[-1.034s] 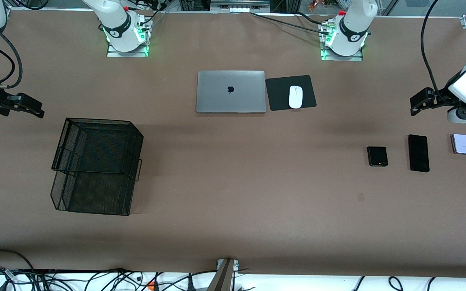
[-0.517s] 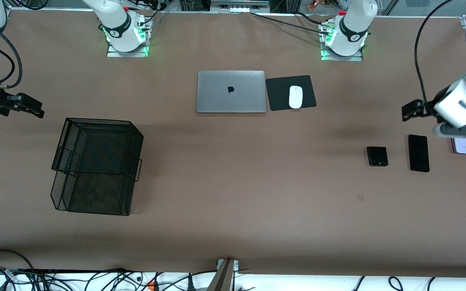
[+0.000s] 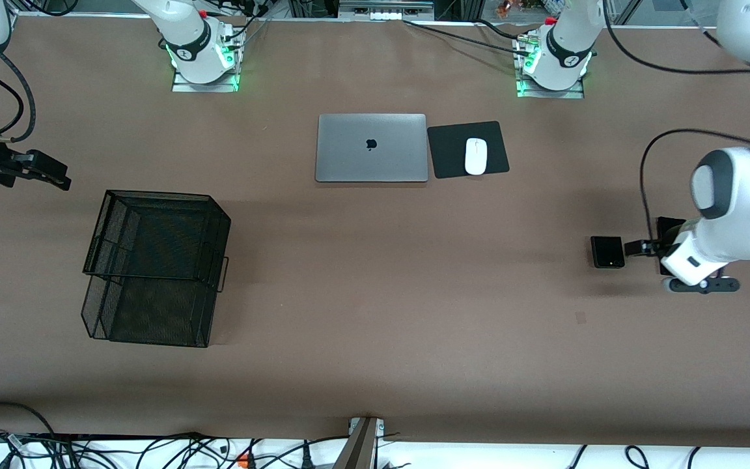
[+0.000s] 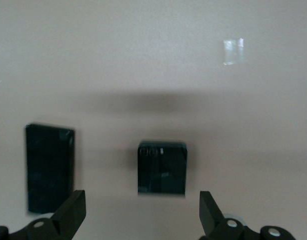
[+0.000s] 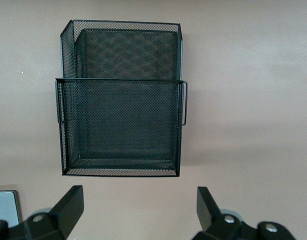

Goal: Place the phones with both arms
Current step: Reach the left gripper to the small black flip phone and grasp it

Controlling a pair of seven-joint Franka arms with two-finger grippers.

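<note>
A: Where do the two grippers stand?

B: The left gripper [image 3: 640, 247] is low over the table [image 3: 375, 312] at the left arm's end, between the small squarish black phone [image 3: 607, 252] and the long slim black phone [image 3: 668, 227], which the arm mostly covers in the front view. Its jaws are spread wide and grasp nothing; in the left wrist view the two fingertips [image 4: 73, 210] flank the small black phone [image 4: 162, 168], apart from it. The right gripper [image 3: 46, 170] waits in the air at the right arm's end of the table, above bare tabletop beside the black mesh tray [image 3: 153, 267]. It too is released, jaws wide, with nothing between them.

A: Where are the phones?

B: The small squarish black phone lies flat on the table, its camera end toward the front camera. The long slim black phone [image 4: 48, 167] lies flat beside it, toward the left arm's end, the two apart. The pale lavender phone cannot be seen; the left arm's wrist blocks that stretch of table.

A: What else is on the table?

B: A closed silver laptop [image 3: 371, 148] sits near the middle. Beside it, a white mouse [image 3: 476, 156] rests on a black mouse pad [image 3: 446, 153]. The mesh tray [image 5: 121, 100] has two stepped compartments, both showing only mesh.
</note>
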